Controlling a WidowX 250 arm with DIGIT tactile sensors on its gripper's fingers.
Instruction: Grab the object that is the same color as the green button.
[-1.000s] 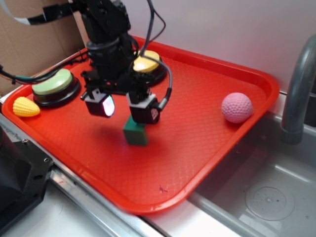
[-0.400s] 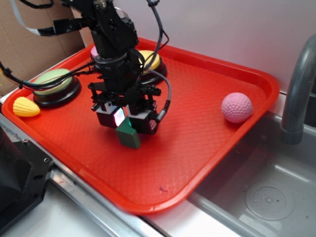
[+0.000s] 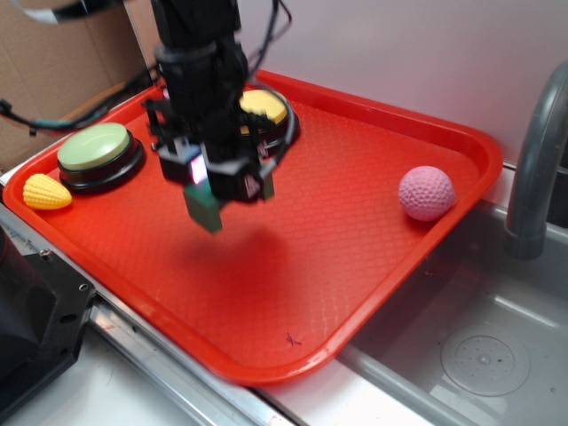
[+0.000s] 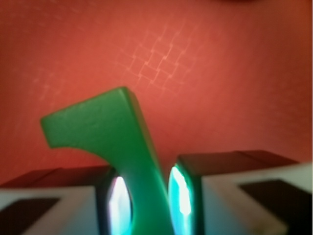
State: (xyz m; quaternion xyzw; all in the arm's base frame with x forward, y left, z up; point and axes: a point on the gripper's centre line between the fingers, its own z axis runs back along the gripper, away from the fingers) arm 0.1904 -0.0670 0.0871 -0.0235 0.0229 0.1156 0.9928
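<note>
The dark green notched block (image 3: 203,209) hangs clear of the red tray (image 3: 373,257), pinched between my gripper's (image 3: 216,185) two pads. In the wrist view the green block (image 4: 115,137) sticks up from between the lit fingers, and the gripper (image 4: 149,198) is shut on its lower leg, with the curved notch facing left. The green button (image 3: 95,146), pale green dome on a black base, stands at the tray's far left corner, to the left of the gripper.
A yellow corn toy (image 3: 45,193) lies at the tray's left edge. The yellow-topped button (image 3: 264,108) sits behind the arm. A pink dimpled ball (image 3: 426,193) rests near the right rim. A grey faucet (image 3: 535,160) and sink lie to the right.
The gripper closed on the green block and lifted it off the tray, moving up and slightly left. The block now hangs in the air instead of resting on the tray.
</note>
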